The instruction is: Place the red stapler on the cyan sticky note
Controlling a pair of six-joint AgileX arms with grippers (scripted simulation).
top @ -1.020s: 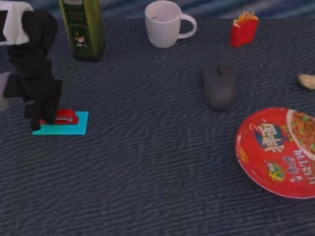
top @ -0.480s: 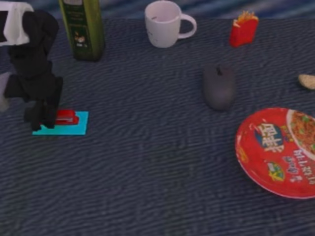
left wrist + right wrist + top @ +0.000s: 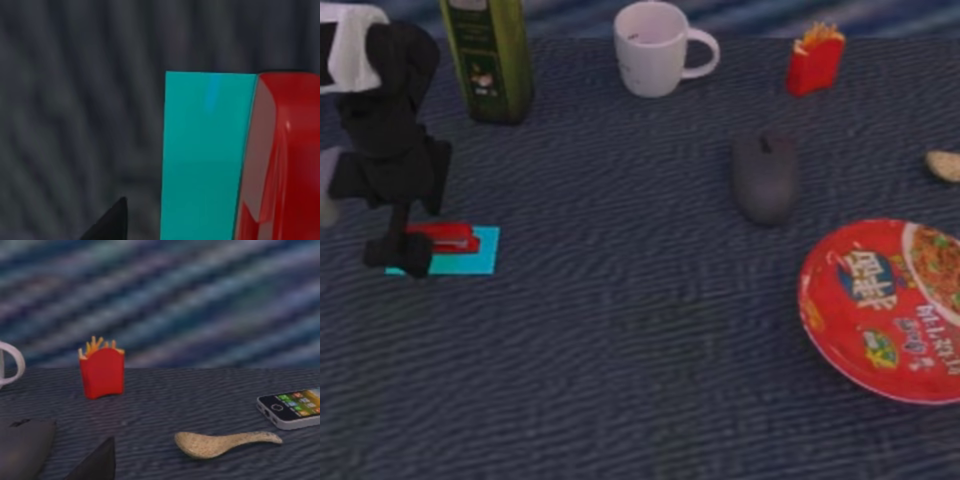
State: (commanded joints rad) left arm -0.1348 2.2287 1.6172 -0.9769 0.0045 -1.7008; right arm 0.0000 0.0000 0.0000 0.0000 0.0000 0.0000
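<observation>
The red stapler (image 3: 442,236) lies flat on the cyan sticky note (image 3: 470,259), along the note's far edge, so the placing looks done. The left wrist view bears this out: the stapler's glossy body (image 3: 285,160) sits right on the cyan sheet (image 3: 205,155) with no gap showing. The left gripper (image 3: 400,240) stands at the stapler's left end with its fingers (image 3: 412,262) spread apart, one to each side of that end and gripping nothing; I judge they are open because the stapler needs only to be let go once it rests on the note. The safe next move would be to lift straight up so that neither finger drags the stapler off the paper. The right arm is parked out of the top view, its camera facing the fries carton (image 3: 102,371), a spoon (image 3: 225,442) and a phone (image 3: 292,407) on the desk (image 3: 640,380).
</observation>
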